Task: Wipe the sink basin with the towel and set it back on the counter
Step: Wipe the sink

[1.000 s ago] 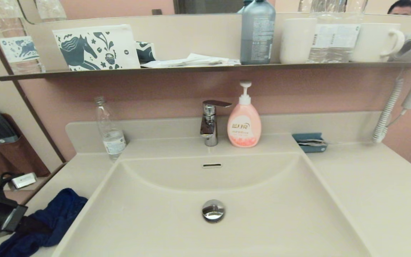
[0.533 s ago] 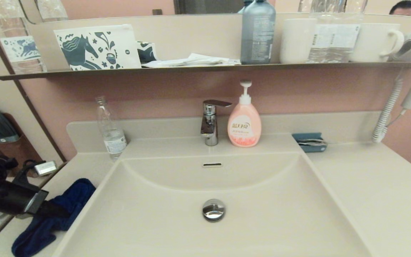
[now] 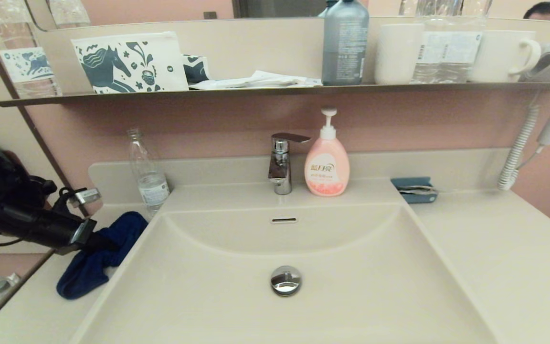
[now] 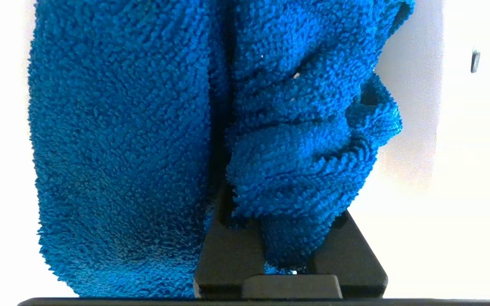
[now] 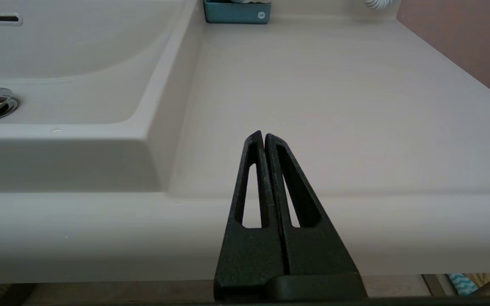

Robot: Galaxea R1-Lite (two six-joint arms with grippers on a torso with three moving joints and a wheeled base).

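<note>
Cream counter, blue towel in left pincer beside sink basin

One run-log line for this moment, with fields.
left gripper: shut on towel, over counter | right gripper: shut, idle | sink basin: no towel inside

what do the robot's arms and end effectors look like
The left arm is glossy black and rounded, with black cables looped beside it and a small silver camera. Its left end effector has matte black flat fingers. The right end effector is matte black too: two tapering, textured fingers with long triangular cut-outs.
</note>
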